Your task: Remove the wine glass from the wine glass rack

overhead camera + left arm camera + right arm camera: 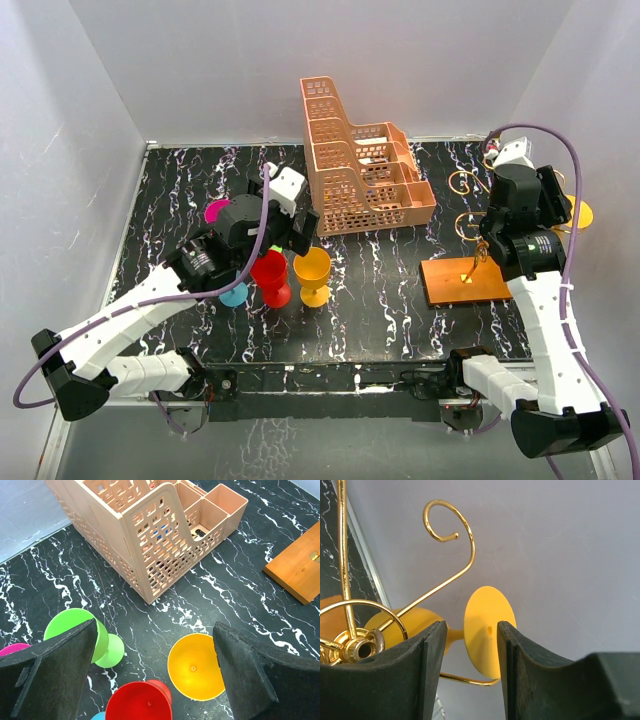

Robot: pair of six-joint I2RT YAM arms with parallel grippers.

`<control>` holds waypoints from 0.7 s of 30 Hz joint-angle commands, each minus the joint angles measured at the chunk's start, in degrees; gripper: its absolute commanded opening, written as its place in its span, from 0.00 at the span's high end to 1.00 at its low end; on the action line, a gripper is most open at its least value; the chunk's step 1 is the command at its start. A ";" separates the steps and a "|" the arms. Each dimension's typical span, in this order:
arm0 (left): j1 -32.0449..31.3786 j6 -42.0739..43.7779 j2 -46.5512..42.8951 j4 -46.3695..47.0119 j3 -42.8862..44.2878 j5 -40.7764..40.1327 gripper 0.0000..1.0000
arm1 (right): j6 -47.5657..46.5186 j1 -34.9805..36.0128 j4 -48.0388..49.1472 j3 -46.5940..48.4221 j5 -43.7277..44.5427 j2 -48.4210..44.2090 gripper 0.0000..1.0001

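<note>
Not done: yellow wine glass (482,620) hangs on wine glass rack (465,280). My right gripper (470,630) straddles its foot, jaws apart, no grip; left gripper (154,627) wide open.

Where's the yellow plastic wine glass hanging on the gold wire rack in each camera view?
Top external: far right, the yellow plastic wine glass peeks out behind the right arm.
Left wrist: not in it; a different yellow glass stands upright there.
Right wrist: centre, its foot between the right gripper fingers.
Shared landmark: the rack's orange-brown base board.

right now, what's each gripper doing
left gripper: open, holding nothing
right gripper: jaws either side of the yellow wine glass, grip cannot be told
</note>
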 commanded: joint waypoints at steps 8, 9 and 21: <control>-1.32 1.52 -2.27 1.10 -0.31 -3.12 0.03 | -5.52 -0.44 6.65 -0.98 2.40 0.56 0.63; -1.33 1.56 -2.28 1.10 -0.32 -3.23 0.03 | -5.68 -0.46 6.68 -0.84 2.53 0.64 0.65; -1.53 1.65 -2.67 1.10 -0.19 -3.11 0.03 | -9.35 -0.33 7.89 1.67 2.90 0.99 0.86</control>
